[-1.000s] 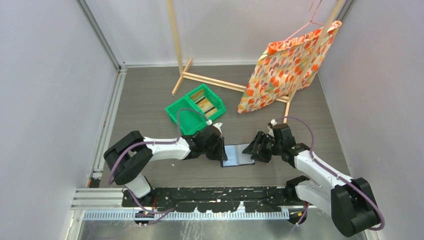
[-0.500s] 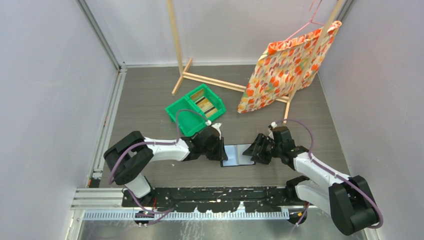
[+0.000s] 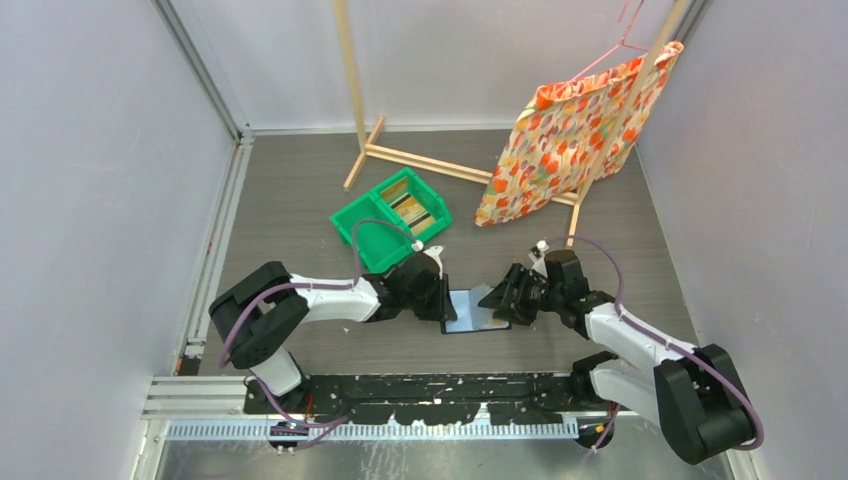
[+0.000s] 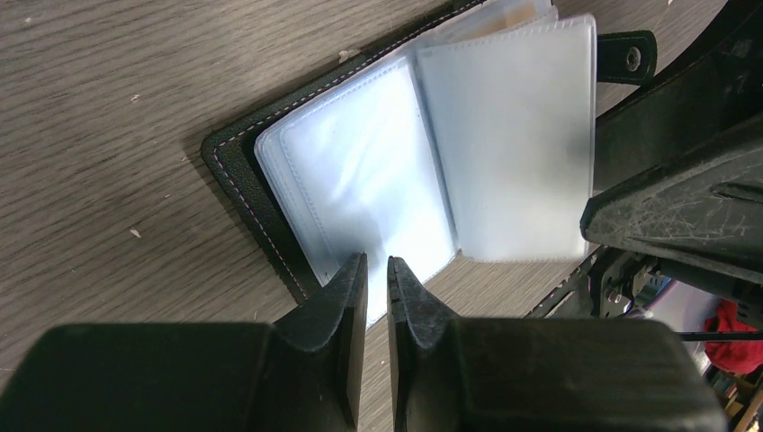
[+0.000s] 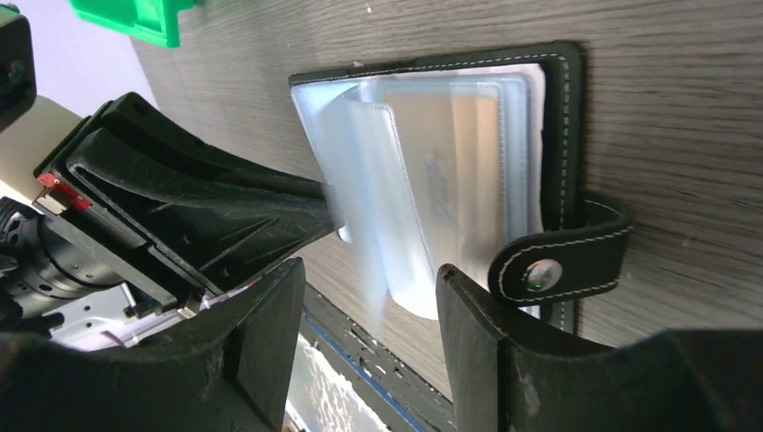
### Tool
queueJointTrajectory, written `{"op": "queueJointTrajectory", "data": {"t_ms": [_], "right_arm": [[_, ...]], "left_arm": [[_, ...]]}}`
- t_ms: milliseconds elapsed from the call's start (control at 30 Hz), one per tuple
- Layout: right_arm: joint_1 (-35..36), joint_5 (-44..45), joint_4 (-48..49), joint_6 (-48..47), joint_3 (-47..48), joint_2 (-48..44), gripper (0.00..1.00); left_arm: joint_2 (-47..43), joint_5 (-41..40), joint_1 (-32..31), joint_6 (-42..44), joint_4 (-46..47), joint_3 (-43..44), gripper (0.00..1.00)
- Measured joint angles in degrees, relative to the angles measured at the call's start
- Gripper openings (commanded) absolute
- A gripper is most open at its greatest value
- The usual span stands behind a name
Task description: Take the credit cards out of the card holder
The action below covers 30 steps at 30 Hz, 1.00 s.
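While our left fingers [image 4: 346,297] clamp the card holder's [image 4: 238,180] left edge, our half-open, empty right fingers [image 5: 270,333] straddle its raised sleeve [image 5: 369,198] from the right.

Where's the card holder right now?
In the top view the card holder lies open on the table, between the left hand and the right hand, nearer than the green bin.

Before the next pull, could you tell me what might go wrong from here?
The left gripper pinches only one edge of the card holder, so a tug might drag or lift it. The right gripper stands open around floppy clear sleeves; it could close on a sleeve alone. The grippers sit close and may collide.
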Motion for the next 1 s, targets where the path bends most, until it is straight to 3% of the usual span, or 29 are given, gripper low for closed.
{"op": "queueJointTrajectory", "data": {"t_ms": [367,633,1000], "right_arm": [[0.50,-5.18,3.58,0.44,0.70,2.95,0.60],[2.34,-6.14,7.96,1.84,2.10,6.01,0.60],[13.51,-4.55,16.61,6.40,4.76,15.41,0.60]], "left_arm": [[-1.57,-0.11,0.00,0.31,-2.40,-0.20,0.16],[-10.84,-3.72,0.02,1.53,-10.10,-0.76,0.18],[-24.59,-11.15,0.98,2.10,-16.61,-2.12,0.23]]}}
